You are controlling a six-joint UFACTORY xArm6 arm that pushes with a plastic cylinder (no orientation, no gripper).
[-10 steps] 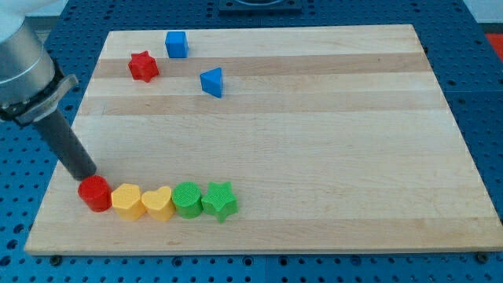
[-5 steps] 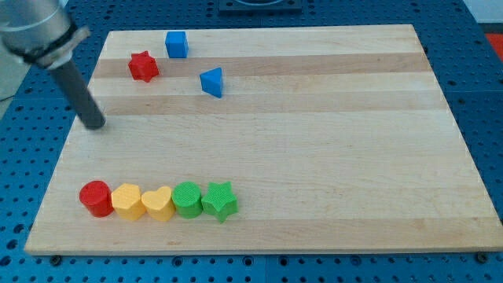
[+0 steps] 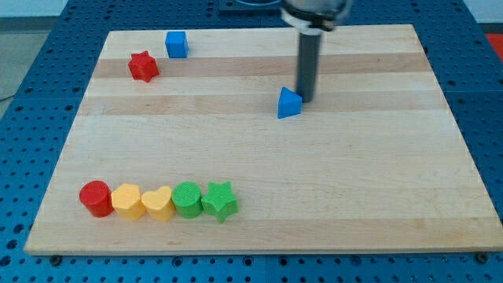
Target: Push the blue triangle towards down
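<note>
The blue triangle point(image 3: 288, 104) lies on the wooden board point(image 3: 354, 173), right of the board's middle in its upper half. My dark rod comes down from the view's top. My tip point(image 3: 304, 99) rests just right of and slightly above the blue triangle, touching or nearly touching it.
A blue cube point(image 3: 176, 44) and a red star point(image 3: 143, 66) sit at the upper left. Along the lower left runs a row: red cylinder point(image 3: 96, 197), yellow block point(image 3: 128, 201), yellow heart point(image 3: 157, 203), green block point(image 3: 187, 199), green star point(image 3: 220, 200).
My tip swept from the board's left side across to the upper middle right. The blue triangle moved right and slightly down from its place near the red star.
</note>
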